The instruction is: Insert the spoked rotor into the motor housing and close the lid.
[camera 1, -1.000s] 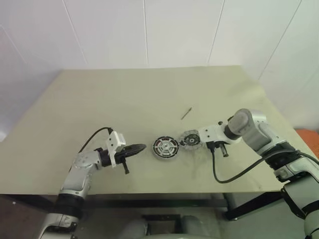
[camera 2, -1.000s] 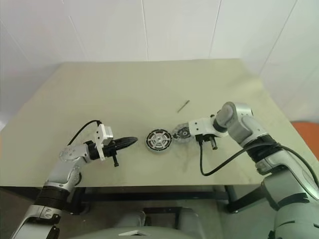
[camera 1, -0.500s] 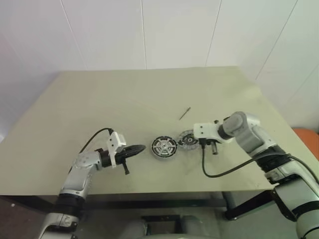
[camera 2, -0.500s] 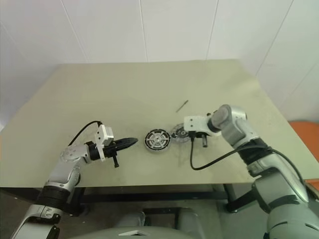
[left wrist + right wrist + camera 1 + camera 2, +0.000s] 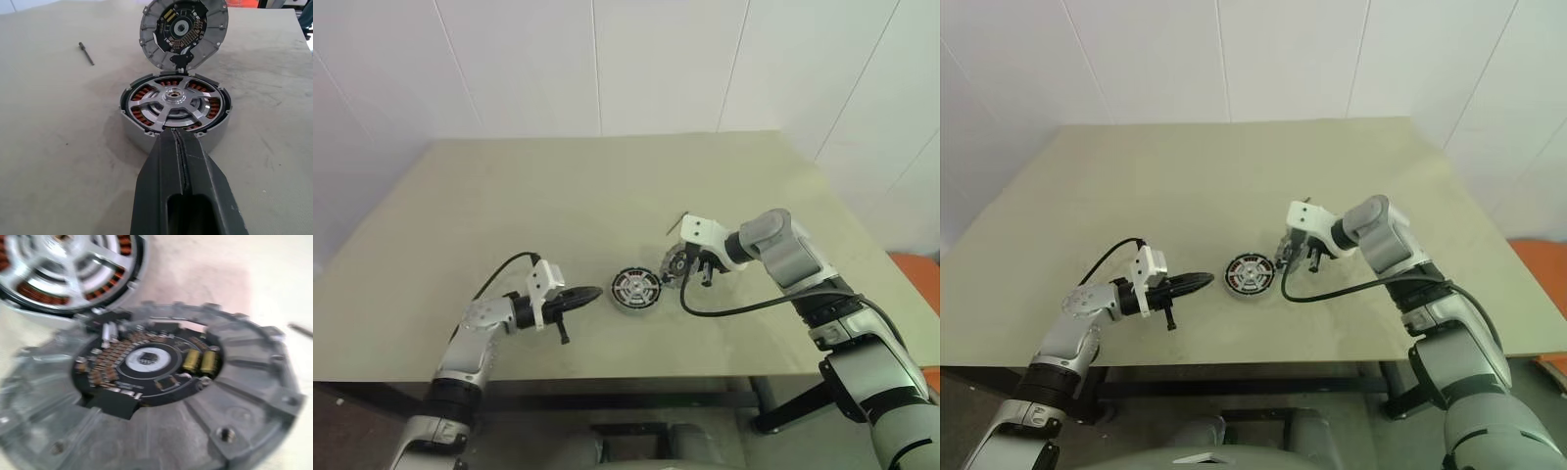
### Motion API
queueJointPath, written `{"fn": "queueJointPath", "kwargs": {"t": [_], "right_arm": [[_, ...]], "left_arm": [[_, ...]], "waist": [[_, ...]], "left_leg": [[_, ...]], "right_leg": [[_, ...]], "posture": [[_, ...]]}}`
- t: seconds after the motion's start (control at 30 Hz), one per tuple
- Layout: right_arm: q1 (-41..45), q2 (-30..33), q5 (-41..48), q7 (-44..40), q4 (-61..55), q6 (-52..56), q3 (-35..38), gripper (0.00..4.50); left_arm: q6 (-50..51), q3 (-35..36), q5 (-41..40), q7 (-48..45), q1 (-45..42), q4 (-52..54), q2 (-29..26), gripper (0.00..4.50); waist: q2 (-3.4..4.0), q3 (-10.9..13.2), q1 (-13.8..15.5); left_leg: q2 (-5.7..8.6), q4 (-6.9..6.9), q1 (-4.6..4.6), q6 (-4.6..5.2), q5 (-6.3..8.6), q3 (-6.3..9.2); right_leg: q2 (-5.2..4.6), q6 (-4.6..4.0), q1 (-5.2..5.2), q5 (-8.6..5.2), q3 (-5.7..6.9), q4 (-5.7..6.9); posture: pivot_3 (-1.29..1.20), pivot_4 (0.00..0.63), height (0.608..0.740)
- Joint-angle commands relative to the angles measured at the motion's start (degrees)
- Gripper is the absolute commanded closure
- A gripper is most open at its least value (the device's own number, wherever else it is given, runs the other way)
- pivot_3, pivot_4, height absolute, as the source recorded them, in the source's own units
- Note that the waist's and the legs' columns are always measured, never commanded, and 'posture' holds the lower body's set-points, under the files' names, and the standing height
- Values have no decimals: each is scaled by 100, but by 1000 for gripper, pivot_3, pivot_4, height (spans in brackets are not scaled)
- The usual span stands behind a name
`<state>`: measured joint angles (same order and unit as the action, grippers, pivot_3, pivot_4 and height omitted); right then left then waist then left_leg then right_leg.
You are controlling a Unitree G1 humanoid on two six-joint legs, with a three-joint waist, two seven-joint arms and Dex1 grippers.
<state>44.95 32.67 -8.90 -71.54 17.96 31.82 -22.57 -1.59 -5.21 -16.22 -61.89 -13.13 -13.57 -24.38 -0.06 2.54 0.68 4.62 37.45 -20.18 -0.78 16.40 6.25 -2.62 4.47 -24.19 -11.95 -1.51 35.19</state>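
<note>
Rim-gripping is probably suiting the stiff, weighty, ribbed silver-grey metal lid (image 5: 183,30) with its fragile dark circuit board, which the clamped right end effector (image 5: 683,266) is holding tilted at the round copper-wound motor housing (image 5: 146,137) on the counter (image 5: 509,196); the left end effector (image 5: 587,293) is hovering closed, empty.

You brought the right gripper (image 5: 677,266) in from the right toward the motor housing (image 5: 637,290), and its wrist rolled so that the white block on it went from lying level to standing above the jaws. With it, the lid (image 5: 184,33) came up from lying nearly flat on the surface (image 5: 558,196) beside the housing to standing tilted on edge, its circuit-board face turned toward the housing and its lower rim right at the housing's rim. The arm's black cable (image 5: 744,309), which had hung in a deep loop toward the front edge, drew in to a shallower curve beside the forearm.
</note>
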Motion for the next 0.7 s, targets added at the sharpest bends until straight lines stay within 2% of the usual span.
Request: {"fn": "queueJointPath", "kwargs": {"t": [0.03, 0.4, 0.7], "right_arm": [[86, 10, 362, -123, -336, 351, 245, 4468], [22, -283, 1346, 25, -754, 1322, 567, 4468], [-512, -697, 1705, 789, -1268, 1631, 580, 4468]], "left_arm": [[-44, 33, 0, 15, -134, 25, -5, 4500], [-92, 42, 24, 41, -187, -52, -8, 4500], [-77, 152, -8, 129, -104, -5, -70, 4500]], "waist": [[0, 0, 4], [0, 0, -1], [-5, -3, 5]], "left_leg": [[0, 0, 0, 0, 0, 0], [-1, 0, 0, 0, 0, 0], [0, 0, -4, 0, 0, 2]], "right_leg": [[0, 0, 0, 0, 0, 1], [0, 0, -1, 0, 0, 3], [-2, 0, -3, 1, 0, 1]], "posture": [[0, 0, 740], [0, 0, 740], [0, 0, 740]]}}
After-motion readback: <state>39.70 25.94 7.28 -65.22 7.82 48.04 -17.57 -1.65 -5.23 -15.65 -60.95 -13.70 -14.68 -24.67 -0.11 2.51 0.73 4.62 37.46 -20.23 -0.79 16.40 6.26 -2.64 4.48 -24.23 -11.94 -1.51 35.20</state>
